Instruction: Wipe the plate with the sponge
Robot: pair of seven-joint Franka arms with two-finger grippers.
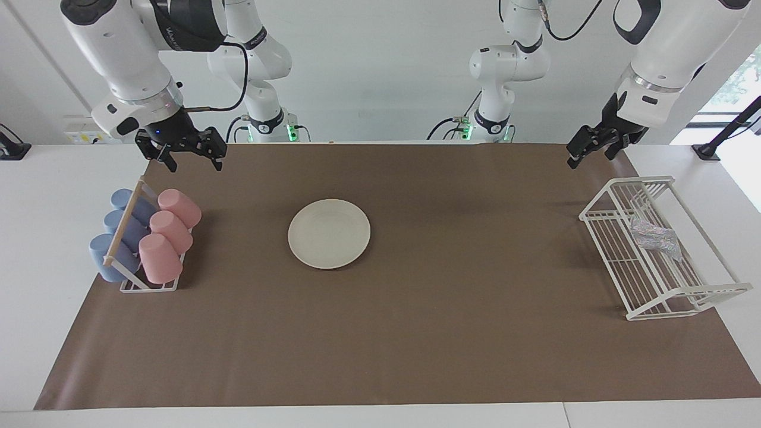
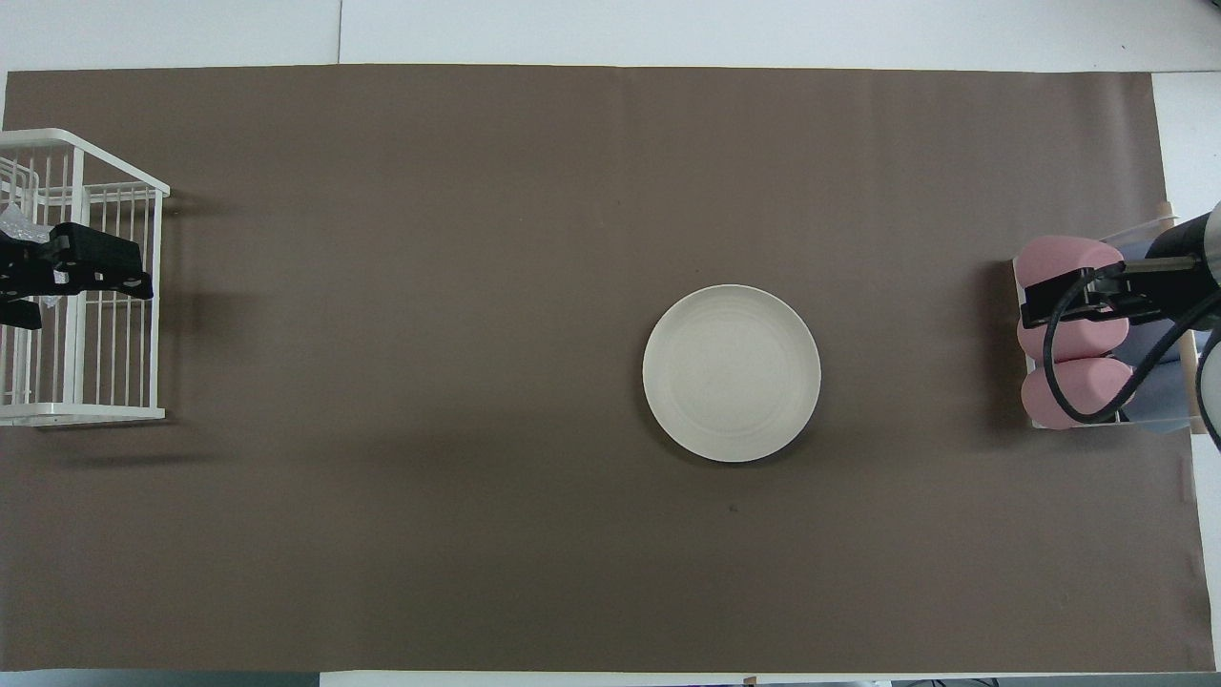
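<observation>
Brown mat [image 1: 416, 333] is spread over white desk [image 1: 47, 238]; plate [image 1: 329, 233] sits mid-mat, w/ bare mat all round. Right gripper [image 1: 189, 156] is spread, unloaded; left gripper [image 1: 594, 145] is too.

Plate [image 1: 329, 233] sits on brown mat [image 1: 416, 333], approx ctr. Cup rack [image 1: 148, 238] at its 9 o'clock, wire rack [image 1: 657, 249] w/ sponge [image 1: 654, 236] inside at 3. R gripper [image 1: 189, 156] fingers spread, up at 10; L gripper [image 1: 588, 150] up at 2.
</observation>
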